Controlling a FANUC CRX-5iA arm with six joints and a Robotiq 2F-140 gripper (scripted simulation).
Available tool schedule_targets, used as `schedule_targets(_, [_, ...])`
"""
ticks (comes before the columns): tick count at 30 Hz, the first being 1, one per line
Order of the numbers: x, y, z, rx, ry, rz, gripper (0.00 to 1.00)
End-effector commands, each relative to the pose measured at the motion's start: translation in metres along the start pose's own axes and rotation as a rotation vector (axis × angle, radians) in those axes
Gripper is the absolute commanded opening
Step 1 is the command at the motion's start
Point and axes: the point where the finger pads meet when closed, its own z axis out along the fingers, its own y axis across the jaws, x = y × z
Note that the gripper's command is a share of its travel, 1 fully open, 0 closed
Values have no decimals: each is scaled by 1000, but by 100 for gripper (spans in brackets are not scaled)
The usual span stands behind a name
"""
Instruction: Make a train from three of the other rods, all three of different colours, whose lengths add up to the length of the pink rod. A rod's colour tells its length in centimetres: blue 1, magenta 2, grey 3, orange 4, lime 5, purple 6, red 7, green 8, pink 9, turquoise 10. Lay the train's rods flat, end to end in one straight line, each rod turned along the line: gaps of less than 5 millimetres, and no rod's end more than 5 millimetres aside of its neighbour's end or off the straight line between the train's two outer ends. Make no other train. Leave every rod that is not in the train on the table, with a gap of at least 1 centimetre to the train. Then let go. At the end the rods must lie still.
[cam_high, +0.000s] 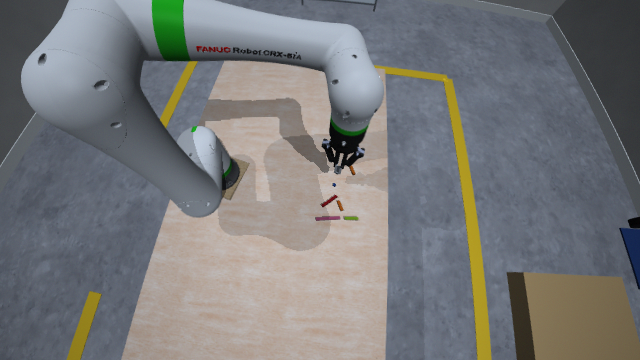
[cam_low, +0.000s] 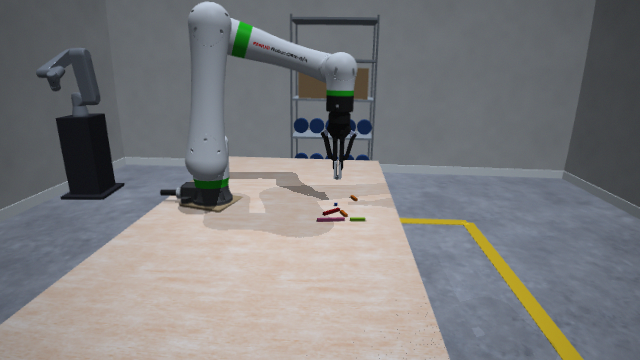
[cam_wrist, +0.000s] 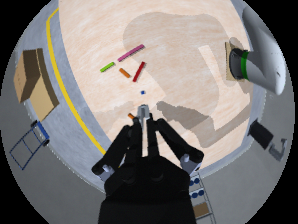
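Note:
My gripper (cam_high: 339, 167) (cam_low: 338, 170) (cam_wrist: 144, 110) hangs well above the table and is shut on a short grey rod (cam_high: 338, 171) (cam_low: 338, 175) (cam_wrist: 143, 108) that points down from the fingertips. On the table below lie a pink rod (cam_high: 327, 218) (cam_low: 330, 219) (cam_wrist: 131, 52) and a lime rod (cam_high: 350, 218) (cam_low: 357, 219) (cam_wrist: 107, 67), roughly in one line with a small gap. Behind them lie a slanted red rod (cam_high: 328, 201) (cam_low: 331, 211) (cam_wrist: 139, 71), an orange rod (cam_high: 340, 205) (cam_low: 344, 213) (cam_wrist: 124, 72) and a tiny blue rod (cam_high: 334, 185) (cam_low: 335, 204) (cam_wrist: 143, 92). A second orange rod (cam_high: 352, 170) (cam_low: 354, 198) (cam_wrist: 131, 116) lies farther back.
The rods lie near the wooden table's right edge (cam_high: 386, 240) (cam_low: 400, 235). The robot base (cam_high: 207, 155) (cam_low: 207, 187) stands on the table to the left. A cardboard box (cam_high: 575, 315) sits on the floor at the right, and a shelf (cam_low: 334, 85) stands behind the table.

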Motion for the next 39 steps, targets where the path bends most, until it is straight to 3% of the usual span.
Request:
schedule_targets(1, [0, 0, 4, 0, 0, 0, 3])
schedule_targets(23, [0, 0, 78, 0, 0, 0, 3])
schedule_targets(39, [0, 0, 85, 0, 0, 0, 3])
